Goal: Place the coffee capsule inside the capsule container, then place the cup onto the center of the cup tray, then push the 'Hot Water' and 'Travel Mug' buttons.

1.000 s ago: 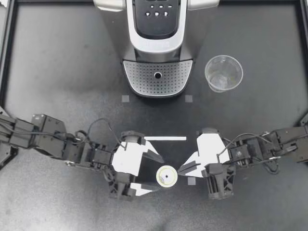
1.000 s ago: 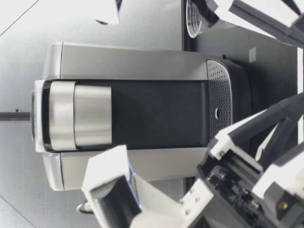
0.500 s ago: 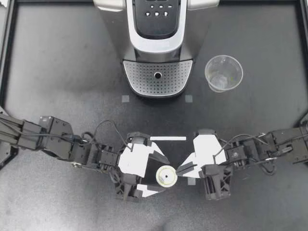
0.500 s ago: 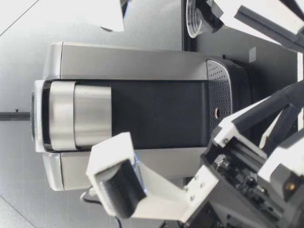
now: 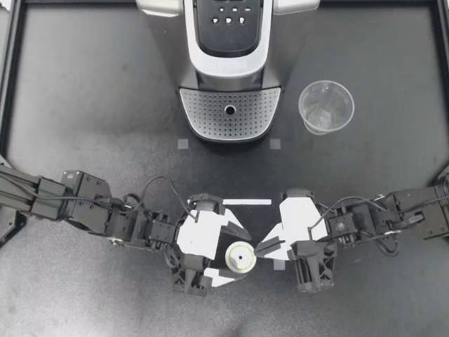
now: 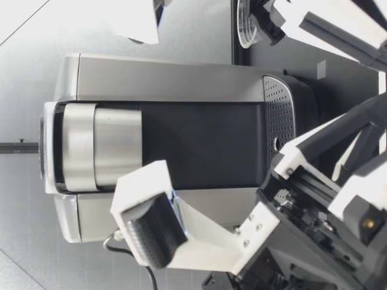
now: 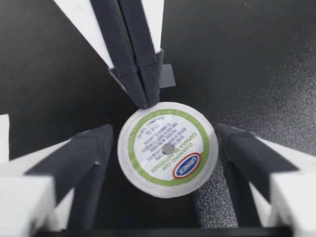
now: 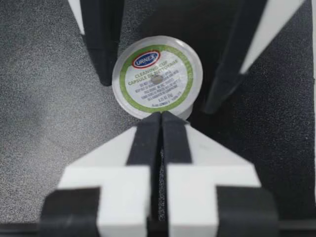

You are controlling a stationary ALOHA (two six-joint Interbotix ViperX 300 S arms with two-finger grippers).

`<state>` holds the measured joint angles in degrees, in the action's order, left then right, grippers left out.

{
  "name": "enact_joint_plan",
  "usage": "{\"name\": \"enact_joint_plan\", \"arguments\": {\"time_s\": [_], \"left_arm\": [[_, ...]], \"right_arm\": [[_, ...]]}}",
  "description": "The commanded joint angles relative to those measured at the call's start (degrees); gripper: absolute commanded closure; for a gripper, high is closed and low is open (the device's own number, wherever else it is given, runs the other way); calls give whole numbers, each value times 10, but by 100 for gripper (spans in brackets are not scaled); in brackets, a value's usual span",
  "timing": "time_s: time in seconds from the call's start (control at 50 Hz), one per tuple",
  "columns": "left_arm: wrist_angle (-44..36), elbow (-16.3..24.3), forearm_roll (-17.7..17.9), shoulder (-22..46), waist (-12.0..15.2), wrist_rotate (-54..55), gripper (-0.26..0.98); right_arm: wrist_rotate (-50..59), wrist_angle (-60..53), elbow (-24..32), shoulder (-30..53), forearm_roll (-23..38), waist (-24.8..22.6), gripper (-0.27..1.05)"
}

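Left gripper (image 5: 236,255) is reaching further right than a second ago and is now straddling the capsule (image 5: 240,258), lower centre of the top frame, with jaws spread wide and no clear squeeze. Right gripper (image 5: 259,248) is sitting pinched together, holding nothing, tips touching the capsule's rim. Cup (image 5: 326,107) is standing upper right, beside the machine (image 5: 230,63).

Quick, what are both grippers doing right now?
Left gripper: open, fingers on either side of the coffee capsule, not clamping it.
Right gripper: shut, empty, tip at the capsule's rim.
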<state>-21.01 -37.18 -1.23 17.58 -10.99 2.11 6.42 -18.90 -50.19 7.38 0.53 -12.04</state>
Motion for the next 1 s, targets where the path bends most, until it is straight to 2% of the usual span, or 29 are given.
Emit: {"name": "enact_joint_plan", "arguments": {"time_s": [0.0, 0.18, 0.38, 0.48, 0.64, 0.88, 0.98], "left_arm": [[-5, 8, 0, -13, -1, 1, 14], [-3, 4, 0, -21, -2, 1, 20], [1, -4, 0, -36, -4, 4, 20], [1, -12, 1, -57, -4, 4, 20], [1, -30, 2, -91, -4, 7, 20], [1, -40, 5, -118, -4, 5, 20], [1, -40, 5, -118, -4, 5, 20]], "right_arm": [[0, -4, 10, -16, 0, -3, 68], [2, -4, 4, -45, 0, -3, 68], [8, -26, -20, -128, -8, -1, 68], [17, -62, -32, -172, -33, 11, 68], [53, -128, -42, -224, -93, 62, 68], [59, -169, -43, -224, -96, 150, 68], [57, -185, -40, -219, -96, 172, 68]]}}
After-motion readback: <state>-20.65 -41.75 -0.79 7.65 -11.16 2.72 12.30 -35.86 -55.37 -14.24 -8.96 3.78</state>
